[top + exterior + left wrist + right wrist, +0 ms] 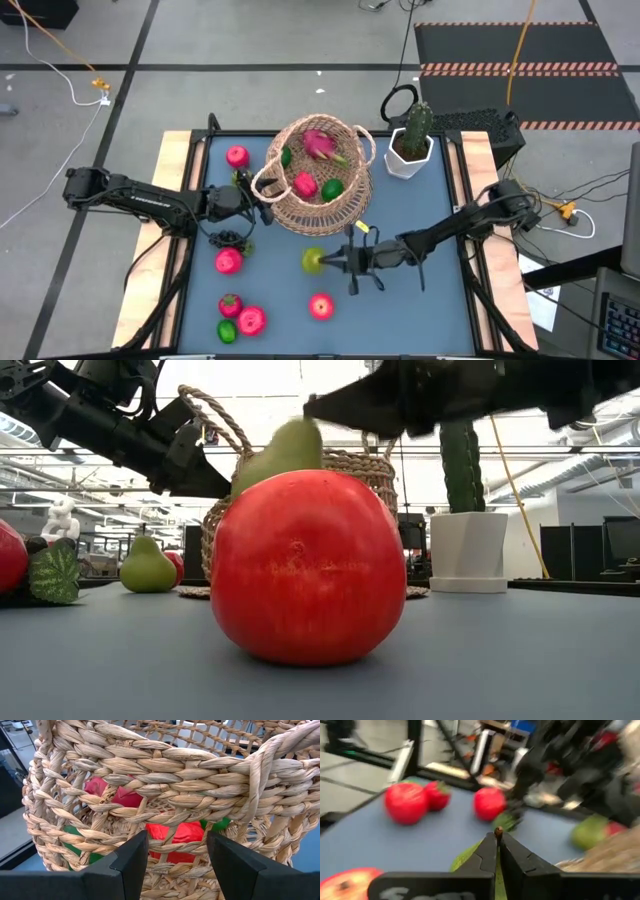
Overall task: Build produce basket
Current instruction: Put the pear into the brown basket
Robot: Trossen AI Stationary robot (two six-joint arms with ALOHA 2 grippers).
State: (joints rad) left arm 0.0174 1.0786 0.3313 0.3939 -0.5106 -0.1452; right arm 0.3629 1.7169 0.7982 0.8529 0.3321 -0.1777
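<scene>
Pear [313, 261], pinched at its stem in your right gripper [335, 261], hangs lifted, with the basket [345, 205] just beyond it; left gripper [256, 200] is part open by the rim.

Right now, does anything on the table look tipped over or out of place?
No: the basket stands upright beside the left gripper, which is part open by its rim. The right gripper has a pear pinched by the stem.

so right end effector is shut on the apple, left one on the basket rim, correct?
Not the apple. The right end effector is shut on a pear, as the high view shows; the apple lies free. The left end effector is at the basket rim.
</scene>
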